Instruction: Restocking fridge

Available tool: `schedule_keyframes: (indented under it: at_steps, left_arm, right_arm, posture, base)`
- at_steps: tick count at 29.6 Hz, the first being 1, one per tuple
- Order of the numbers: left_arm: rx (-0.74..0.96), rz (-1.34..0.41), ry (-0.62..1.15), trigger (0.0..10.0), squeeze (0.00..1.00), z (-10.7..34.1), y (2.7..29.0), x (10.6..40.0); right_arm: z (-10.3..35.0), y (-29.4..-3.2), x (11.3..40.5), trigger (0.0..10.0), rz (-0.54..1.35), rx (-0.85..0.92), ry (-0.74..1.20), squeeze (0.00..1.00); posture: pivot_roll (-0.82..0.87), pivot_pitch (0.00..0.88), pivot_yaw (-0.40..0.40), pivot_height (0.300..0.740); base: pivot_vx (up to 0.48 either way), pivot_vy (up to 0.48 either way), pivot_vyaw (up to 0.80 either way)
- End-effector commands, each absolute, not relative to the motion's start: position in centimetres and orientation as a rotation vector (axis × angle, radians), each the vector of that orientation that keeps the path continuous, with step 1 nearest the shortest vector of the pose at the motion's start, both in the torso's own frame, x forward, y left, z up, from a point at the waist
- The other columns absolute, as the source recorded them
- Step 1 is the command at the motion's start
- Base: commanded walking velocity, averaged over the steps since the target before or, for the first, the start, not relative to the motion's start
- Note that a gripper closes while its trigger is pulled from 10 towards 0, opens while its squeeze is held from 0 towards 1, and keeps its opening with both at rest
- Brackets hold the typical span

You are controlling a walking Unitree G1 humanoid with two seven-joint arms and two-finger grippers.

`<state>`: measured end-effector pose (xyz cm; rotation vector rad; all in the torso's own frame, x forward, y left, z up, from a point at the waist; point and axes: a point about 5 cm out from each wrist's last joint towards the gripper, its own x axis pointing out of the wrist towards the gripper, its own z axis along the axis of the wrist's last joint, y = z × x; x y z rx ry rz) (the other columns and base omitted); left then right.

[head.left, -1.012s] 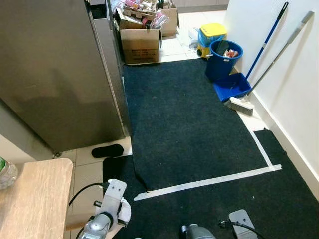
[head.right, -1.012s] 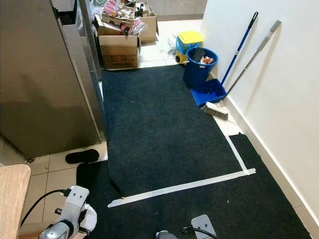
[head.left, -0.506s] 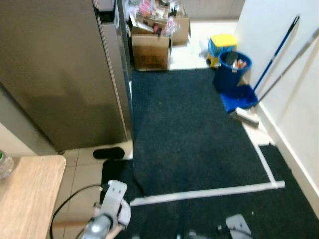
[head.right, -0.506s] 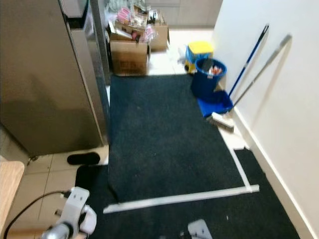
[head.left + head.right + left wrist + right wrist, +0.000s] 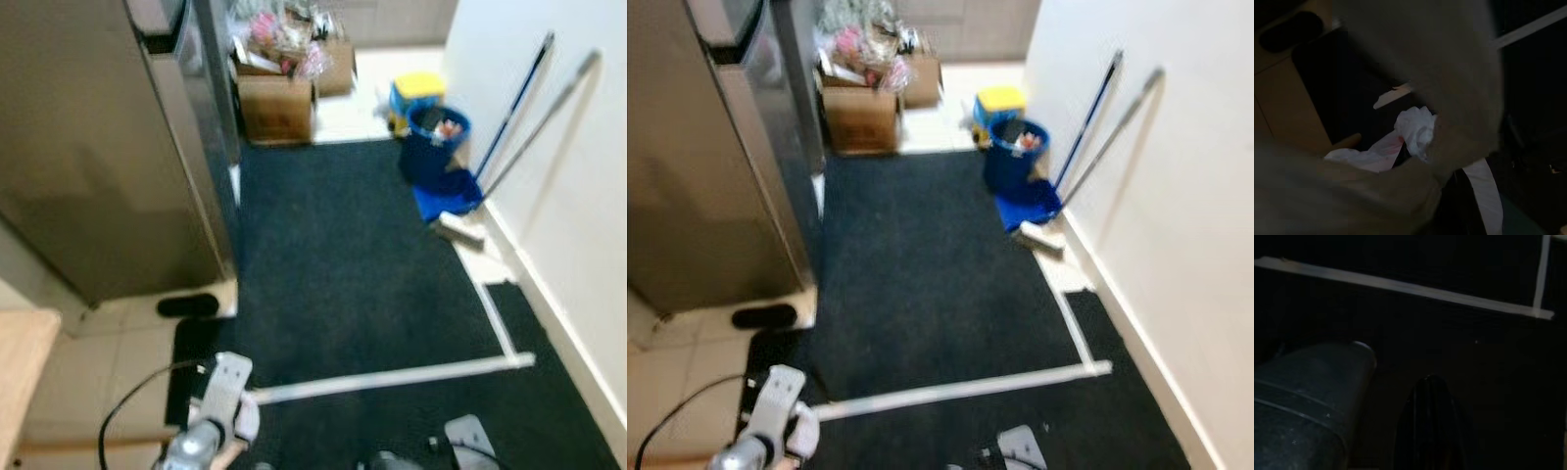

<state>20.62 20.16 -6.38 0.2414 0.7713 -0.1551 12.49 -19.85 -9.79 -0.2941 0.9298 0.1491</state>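
Left eye view:
Fridge: the steel fridge (image 5: 98, 147) stands closed beside the dark carpet (image 5: 353, 255), touching its edge.
Landmark: places below are given from the fridge.
Boxes: cardboard boxes (image 5: 279, 93) full of packets sit just past the fridge's far corner.
Bucket: a blue bucket (image 5: 433, 142) stands well apart from the fridge, across the carpet, by the white wall, with a yellow-lidded bin (image 5: 416, 90) behind it.
Broom and dustpan: a blue-handled one (image 5: 514, 98) and a grey-handled one (image 5: 539, 122) lean on that wall.
Slipper: a black slipper (image 5: 188, 305) lies on the tiles at the fridge's near corner.
Tape: white tape (image 5: 392, 377) crosses the carpet.
Left arm: its wrist (image 5: 217, 401) hangs low, near the slipper.

Right eye view:
Scene: the same, blurred.

Left wrist view:
Bag: a crumpled white plastic bag (image 5: 1410, 129) shows close to the camera, behind a blurred pale shape.
Left gripper: I cannot tell whether it is open or closed.

Right wrist view:
Right gripper: one black finger (image 5: 1430, 426) over dark carpet; open or closed, I cannot tell.
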Motion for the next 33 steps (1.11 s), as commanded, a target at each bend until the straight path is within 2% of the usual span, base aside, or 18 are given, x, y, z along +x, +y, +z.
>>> schedule_keyframes:
  at_steps: [1, 13, 33]
  left_arm:
    - [0.224, -0.142, 0.801, 10.0, 0.00, -6.77, 20.32, 20.01]
    - [0.236, -0.160, 0.797, 10.0, 0.00, -6.68, 20.33, 20.13]
    - [0.246, -0.171, 0.783, 10.0, 0.00, -6.61, 20.18, 20.21]
  right_arm:
    - [-10.23, -19.98, 11.26, 10.0, 0.150, -0.290, 0.978, 0.00]
    - [-10.25, -19.98, 11.20, 10.0, 0.150, -0.290, 0.980, 0.00]
    - [-10.22, -20.12, 11.28, 10.0, 0.150, -0.296, 0.981, 0.00]
  posture:
    - [-0.07, 0.143, -0.024, 0.740]
    - [-0.07, 0.143, -0.024, 0.740]
    - [-0.07, 0.137, -0.025, 0.740]
  base:
    - [0.000, 0.000, 0.00]
    - [0.000, 0.000, 0.00]
    - [0.436, 0.000, 0.00]
